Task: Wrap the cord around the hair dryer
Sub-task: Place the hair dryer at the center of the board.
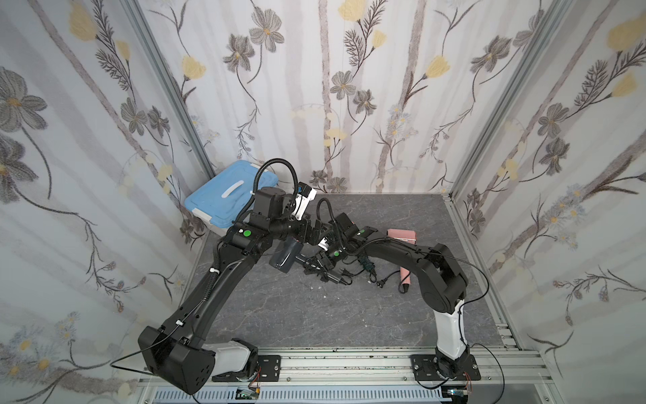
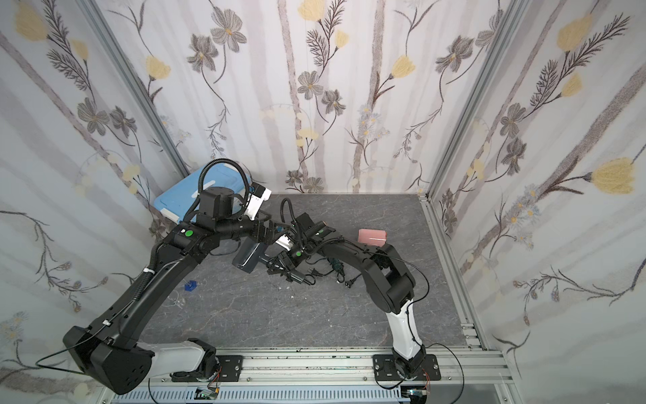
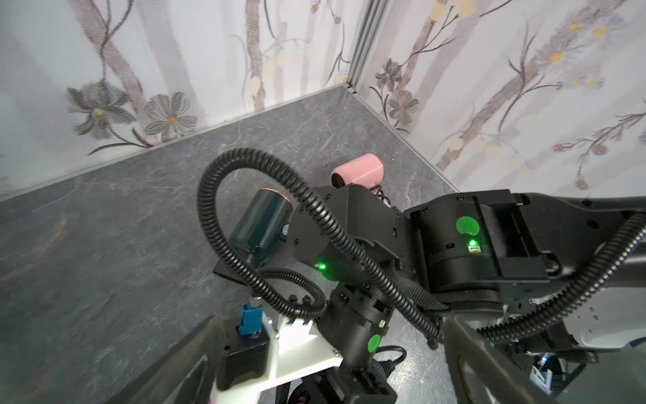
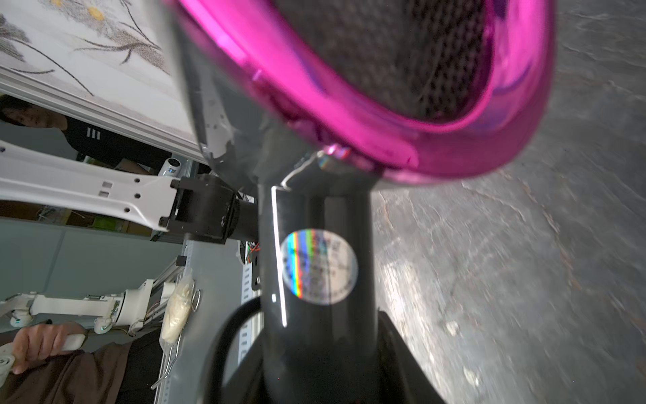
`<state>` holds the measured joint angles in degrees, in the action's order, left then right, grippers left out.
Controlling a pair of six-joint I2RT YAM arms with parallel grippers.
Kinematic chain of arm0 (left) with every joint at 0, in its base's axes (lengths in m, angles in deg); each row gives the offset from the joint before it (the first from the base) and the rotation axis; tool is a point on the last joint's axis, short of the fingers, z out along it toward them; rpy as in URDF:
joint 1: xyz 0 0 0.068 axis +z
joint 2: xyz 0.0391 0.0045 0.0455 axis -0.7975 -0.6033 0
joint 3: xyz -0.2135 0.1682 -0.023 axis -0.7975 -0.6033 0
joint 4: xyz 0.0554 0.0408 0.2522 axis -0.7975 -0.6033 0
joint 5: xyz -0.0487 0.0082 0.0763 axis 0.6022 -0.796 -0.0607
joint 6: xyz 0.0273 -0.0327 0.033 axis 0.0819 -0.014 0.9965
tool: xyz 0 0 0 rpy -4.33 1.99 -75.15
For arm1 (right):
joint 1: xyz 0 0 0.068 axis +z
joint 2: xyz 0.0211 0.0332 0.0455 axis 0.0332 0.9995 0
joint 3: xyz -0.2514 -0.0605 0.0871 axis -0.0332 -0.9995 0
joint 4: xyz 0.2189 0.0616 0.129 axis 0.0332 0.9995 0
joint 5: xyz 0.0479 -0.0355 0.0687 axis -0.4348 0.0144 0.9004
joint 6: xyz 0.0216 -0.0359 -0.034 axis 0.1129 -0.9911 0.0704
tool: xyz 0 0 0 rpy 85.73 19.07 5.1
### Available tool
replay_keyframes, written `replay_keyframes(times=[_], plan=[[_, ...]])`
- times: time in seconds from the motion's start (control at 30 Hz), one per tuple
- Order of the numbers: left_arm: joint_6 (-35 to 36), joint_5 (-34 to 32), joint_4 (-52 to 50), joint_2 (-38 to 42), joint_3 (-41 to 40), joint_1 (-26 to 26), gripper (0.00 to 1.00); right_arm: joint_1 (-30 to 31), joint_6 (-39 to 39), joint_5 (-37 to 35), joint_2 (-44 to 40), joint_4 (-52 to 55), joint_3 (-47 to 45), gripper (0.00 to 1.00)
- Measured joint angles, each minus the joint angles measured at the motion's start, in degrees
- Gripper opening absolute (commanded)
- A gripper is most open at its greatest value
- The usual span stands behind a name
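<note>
Up front, both arms rise from their bases on the aluminium rail [image 1: 349,363] and bend inward over the grey marble-patterned table [image 1: 297,314], meeting near its middle. A small blue object [image 2: 190,285] lies on the table just beside the left forearm.

Further in, the right gripper [image 1: 318,267] is clamped on the handle [image 4: 314,332] of the dark grey hair dryer [image 1: 286,257], whose barrel points toward the left arm. The right wrist view shows that handle running between the fingers. It carries a round holographic sticker [image 4: 320,267], and a magenta ring [image 4: 402,140] surrounds the rear grille. Whether the dryer touches the table I cannot tell. A black cord [image 4: 223,335] loops just beside the handle. On the table near this gripper, toward the right arm's base, loose cord lies with a plug [image 1: 345,281] and a second plug [image 1: 380,282]. I cannot tell which dryer each belongs to.

Just behind, the left gripper [image 3: 330,325] hovers over the right arm's wrist. Its fingers [image 3: 167,367] are spread wide on either side of the white camera mount [image 3: 297,335] there.

Beyond the right arm, a teal hair dryer [image 3: 260,227] lies on the table, partly hidden by the arm. A pink hair dryer [image 1: 402,238] lies farther toward the right wall. At the back left corner, a blue lidded box [image 1: 230,196] sits against the floral wall.
</note>
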<state>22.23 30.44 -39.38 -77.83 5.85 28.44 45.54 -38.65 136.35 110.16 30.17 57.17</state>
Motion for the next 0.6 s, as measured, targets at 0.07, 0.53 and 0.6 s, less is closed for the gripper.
replay_keyframes(times=[0.07, 0.53, 0.6], plan=[[-0.3, -2.2, 0.4, 1.7, -1.6, 0.1, 1.0, 1.7, 1.1, -0.3, 4.9, 1.8, 6.5, 0.0], [-3.6, -5.7, 5.6, 3.6, -8.2, 0.8, 1.0, -2.4, 1.3, -3.4, 20.5, 16.1, 22.7, 0.06], [-4.1, -5.5, 6.0, 3.5, -8.2, 0.8, 1.0, -2.5, 1.3, -3.4, 21.2, 17.5, 22.9, 0.11]])
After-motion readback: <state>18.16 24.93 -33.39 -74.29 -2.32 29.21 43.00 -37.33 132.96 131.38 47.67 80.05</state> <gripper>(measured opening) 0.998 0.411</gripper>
